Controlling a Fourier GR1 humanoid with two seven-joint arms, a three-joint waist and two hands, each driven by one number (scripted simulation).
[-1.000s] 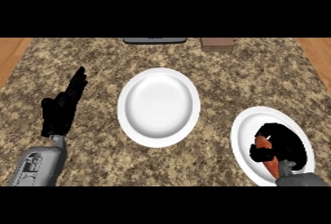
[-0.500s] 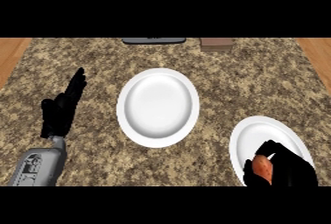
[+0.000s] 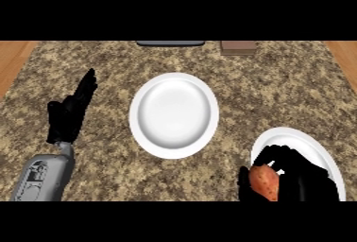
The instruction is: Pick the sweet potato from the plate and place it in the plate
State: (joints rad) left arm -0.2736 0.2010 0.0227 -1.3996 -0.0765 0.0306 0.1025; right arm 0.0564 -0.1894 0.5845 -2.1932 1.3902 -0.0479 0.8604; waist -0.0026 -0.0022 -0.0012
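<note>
Black fingers of your right hand [image 3: 296, 179] are curled round the orange-brown sweet potato [image 3: 265, 183], which sits in that grasp over the left rim of the white plate [image 3: 314, 149] at the lower right of the speckled brown table [image 3: 279, 90]. Your left hand [image 3: 70, 113] rests open at the left side, fingers straight and pointing up, holding nothing. A second white plate [image 3: 174, 115] lies bare mid-table, well apart from both hands; two dark items at the far edge are too cropped to identify.
</note>
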